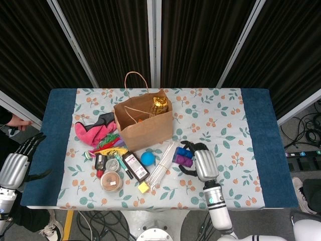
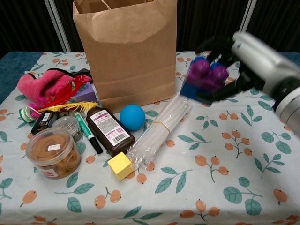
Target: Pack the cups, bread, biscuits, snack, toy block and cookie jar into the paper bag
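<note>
A: Where is the right hand [image 2: 234, 61]?

B: Up off the cloth [image 2: 211, 187], right of the bag [image 2: 125, 51]; its dark fingers [image 2: 220, 44] are curled round the block [image 2: 205, 78], which it holds tilted, studs upwards; purple on top, blue below; clear of the table in the chest view.

A: And the left hand [image 1: 17, 163]?

B: Out past the table's left edge, over the floor; fingers apart and straight, holding nothing; only the head view shows it.

A: What lies nearest the block?

B: Just below it, a bundle of clear tubes [image 2: 159, 129] banded together, running from near the bag's right corner down to a yellow cube [image 2: 120, 165]; left of the tubes a blue ball [image 2: 132, 116], then a brown bottle [image 2: 110, 130] lying flat, with a green marker [image 2: 88, 132] beside it.

A: Anything between the hand and the bag?

B: Only the upper end of the tubes, low on the cloth; the bag stands upright and open, its loop handle [image 1: 135, 80] at the back, something gold and shiny [image 1: 160, 105] showing in its mouth.

A: The rest?

B: At the front left a lidded tub [image 2: 51, 152] of brown rings, near the edge; behind it a small round tin [image 2: 68, 125] and a dark packet [image 2: 43, 122]; further back a pink cloth [image 2: 44, 86] with red and yellow feathers [image 2: 70, 101] over it; a purple box [image 2: 84, 93] against the bag's left foot.
</note>
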Controlling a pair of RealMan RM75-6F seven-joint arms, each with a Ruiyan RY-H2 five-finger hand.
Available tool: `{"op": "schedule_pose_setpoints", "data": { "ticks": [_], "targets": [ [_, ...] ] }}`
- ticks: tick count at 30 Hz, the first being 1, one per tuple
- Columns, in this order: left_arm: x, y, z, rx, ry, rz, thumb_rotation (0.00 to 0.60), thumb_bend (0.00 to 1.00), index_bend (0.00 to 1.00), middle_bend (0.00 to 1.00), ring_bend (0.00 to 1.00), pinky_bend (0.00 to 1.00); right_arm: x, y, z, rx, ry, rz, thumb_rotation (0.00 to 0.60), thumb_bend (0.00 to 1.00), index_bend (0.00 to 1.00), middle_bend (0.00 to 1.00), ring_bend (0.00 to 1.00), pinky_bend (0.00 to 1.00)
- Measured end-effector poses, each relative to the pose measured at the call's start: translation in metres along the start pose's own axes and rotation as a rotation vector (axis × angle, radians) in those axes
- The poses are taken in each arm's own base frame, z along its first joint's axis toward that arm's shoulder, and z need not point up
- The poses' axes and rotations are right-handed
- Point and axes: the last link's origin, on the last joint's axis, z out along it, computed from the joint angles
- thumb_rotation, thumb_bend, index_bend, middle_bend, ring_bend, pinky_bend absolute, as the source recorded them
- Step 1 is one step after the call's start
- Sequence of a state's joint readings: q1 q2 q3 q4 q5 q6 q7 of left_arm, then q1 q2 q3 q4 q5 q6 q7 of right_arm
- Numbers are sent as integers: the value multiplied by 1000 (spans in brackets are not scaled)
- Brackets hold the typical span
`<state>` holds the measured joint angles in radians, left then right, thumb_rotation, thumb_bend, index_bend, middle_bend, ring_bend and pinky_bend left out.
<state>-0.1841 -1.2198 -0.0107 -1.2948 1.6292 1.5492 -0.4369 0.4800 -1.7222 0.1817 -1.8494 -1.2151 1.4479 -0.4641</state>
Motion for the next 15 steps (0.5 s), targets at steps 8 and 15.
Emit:
{"op": "schedule_pose_setpoints", "data": {
  "ticks": [8,15],
  "targets": [
    [-4,3,-1,-2,-11,-4,600,194,141,182,134,214,100,-54,62,109,275,-44,600,155,272,447,347,257],
    [-3,5,2,-4,-11,6,600,194,141,182,134,214,122,-92,124,140,353,-112,600,162,272,446,348,257]
  ]
}}
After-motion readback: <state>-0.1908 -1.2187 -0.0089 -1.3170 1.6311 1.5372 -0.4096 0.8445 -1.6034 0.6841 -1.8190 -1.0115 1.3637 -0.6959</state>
